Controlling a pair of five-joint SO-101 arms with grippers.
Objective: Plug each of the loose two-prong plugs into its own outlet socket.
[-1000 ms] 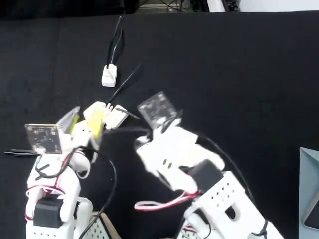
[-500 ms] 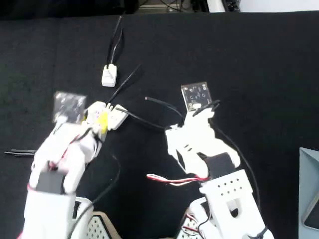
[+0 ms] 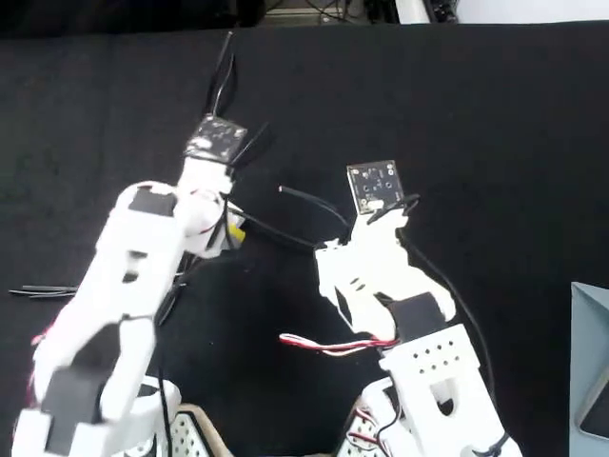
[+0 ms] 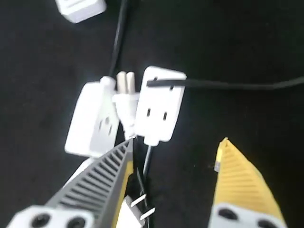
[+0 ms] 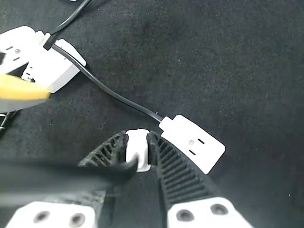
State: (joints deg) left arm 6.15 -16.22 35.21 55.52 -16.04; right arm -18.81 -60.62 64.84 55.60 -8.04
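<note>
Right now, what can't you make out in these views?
High view: the left arm covers the sockets.
Left wrist view: a white block is cut off by the frame edge. The lower plug sits half behind the grey finger.
Right wrist view: the white piece in the right gripper is mostly hidden by its fingers and a blurred cable.

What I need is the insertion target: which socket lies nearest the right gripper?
The lone socket on the black cord, beside the right gripper; the other sockets lie clustered farther off.
</note>
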